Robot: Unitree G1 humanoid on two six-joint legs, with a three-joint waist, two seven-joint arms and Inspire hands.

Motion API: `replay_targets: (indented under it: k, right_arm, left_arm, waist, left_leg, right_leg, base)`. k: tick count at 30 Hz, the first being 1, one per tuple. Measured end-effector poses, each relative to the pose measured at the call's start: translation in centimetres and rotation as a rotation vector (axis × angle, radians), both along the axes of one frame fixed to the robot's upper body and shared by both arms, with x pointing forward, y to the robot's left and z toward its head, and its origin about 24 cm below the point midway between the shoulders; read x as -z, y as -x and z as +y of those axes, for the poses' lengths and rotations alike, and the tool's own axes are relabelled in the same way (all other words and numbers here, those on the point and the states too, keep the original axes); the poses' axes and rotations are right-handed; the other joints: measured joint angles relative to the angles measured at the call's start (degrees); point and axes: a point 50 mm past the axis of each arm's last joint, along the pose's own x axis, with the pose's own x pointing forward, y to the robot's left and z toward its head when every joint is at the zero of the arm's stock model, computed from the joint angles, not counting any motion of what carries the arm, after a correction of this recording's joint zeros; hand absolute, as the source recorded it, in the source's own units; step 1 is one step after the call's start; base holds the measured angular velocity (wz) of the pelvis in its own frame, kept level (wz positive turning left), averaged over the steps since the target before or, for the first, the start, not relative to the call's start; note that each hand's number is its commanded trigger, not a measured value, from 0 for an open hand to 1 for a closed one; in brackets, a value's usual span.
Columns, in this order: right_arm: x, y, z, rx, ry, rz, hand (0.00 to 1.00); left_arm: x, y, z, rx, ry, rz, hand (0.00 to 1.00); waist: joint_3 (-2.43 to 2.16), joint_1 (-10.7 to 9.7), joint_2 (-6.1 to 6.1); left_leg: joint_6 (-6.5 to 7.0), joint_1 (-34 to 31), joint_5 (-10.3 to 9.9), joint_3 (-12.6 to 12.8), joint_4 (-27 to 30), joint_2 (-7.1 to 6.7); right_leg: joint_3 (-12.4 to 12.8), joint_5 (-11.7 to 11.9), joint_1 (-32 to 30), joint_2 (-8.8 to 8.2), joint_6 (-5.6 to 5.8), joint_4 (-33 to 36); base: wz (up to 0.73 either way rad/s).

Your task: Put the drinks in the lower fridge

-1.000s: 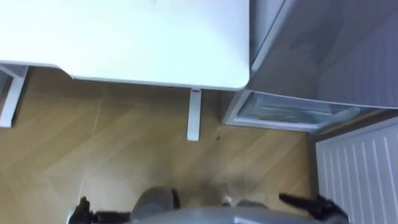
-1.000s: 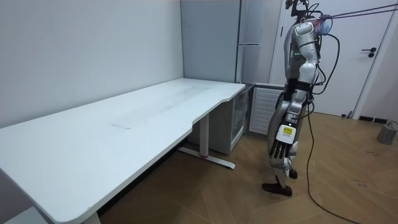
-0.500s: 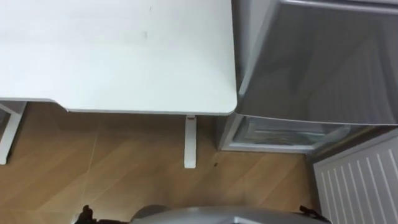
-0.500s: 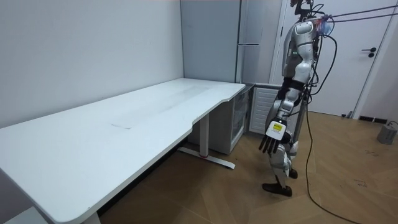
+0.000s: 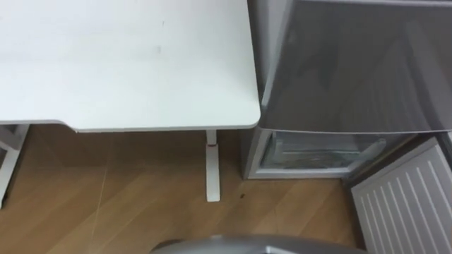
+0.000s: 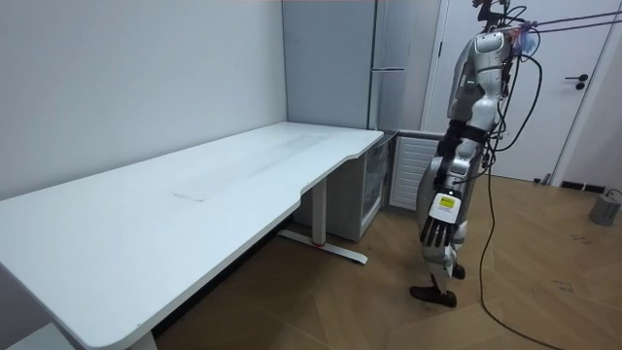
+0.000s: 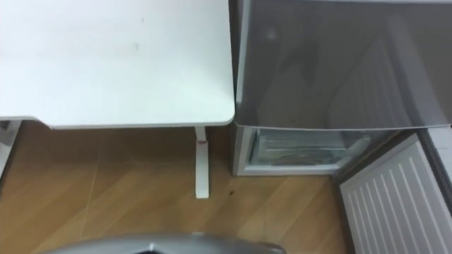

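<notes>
The lower fridge [image 5: 318, 152] is a low compartment with a glass front and wire shelves behind it. It sits under a tall grey fridge front [image 5: 353, 63], just right of the white desk [image 5: 127, 63]. In the room view I stand upright on the wood floor a step from this fridge [image 6: 369, 190], facing it. My left hand [image 6: 438, 226] hangs at my side with its fingers straight and nothing in it.
The desk's white leg [image 5: 210, 166] stands close to the fridge's left corner. A white slatted panel [image 5: 406, 197] lies to the fridge's right. Bare wood floor [image 5: 141, 204] lies between me and the fridge. A small grey bin [image 6: 605, 207] stands by the far door.
The eye view has shifted, so the desk and fridge sit lower and more to the left, and both hands have left its bottom edge. My left arm swung forward, then dropped back.
</notes>
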Motion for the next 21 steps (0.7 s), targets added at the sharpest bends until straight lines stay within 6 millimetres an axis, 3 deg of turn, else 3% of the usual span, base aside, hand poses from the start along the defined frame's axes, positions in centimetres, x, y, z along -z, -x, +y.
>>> replay_targets:
  k: [5,10,13,21]
  right_arm:
    - [-0.1,1.1,-0.1,-0.064,0.005,0.080,0.00]
    - [-0.1,0.0,-0.4,-0.142,0.059,0.095,0.00]
    - [-0.2,-1.6,-0.7,-0.204,0.096,0.073,0.00]
    - [-1.4,-6.5,-2.0,-0.332,0.293,-0.100,0.00]
  left_arm:
    - [0.0,0.2,0.0,0.036,0.015,0.028,0.00]
    - [0.1,-1.2,0.1,0.118,0.000,0.025,0.00]
    - [0.1,-2.0,0.1,0.159,-0.009,0.017,0.00]
    - [-0.3,-2.6,0.7,0.193,-0.042,-0.028,0.00]
  waist:
    - [0.06,-0.2,0.25]
    - [0.10,-0.1,0.31]
    - [0.10,-0.1,0.22]
    - [0.11,-0.4,-1.75]
  left_leg:
    - [-0.07,1.1,0.3,0.1,-0.4,0.05]
    - [-0.16,1.3,0.5,0.6,-0.6,0.27]
    - [-0.26,1.2,0.6,1.3,-1.0,0.40]
    - [-0.29,1.5,0.9,2.2,-1.8,0.22]
  right_leg:
    - [0.4,0.1,0.8,0.07,-0.09,-0.1]
    - [1.4,0.3,0.5,0.35,-0.27,0.0]
    - [2.1,0.3,-0.1,0.47,-0.30,-0.1]
    - [3.4,0.3,-0.6,0.55,-0.30,-1.1]
  base:
    - [-0.01]
    - [-0.06]
    - [-0.11]
    - [-0.07]
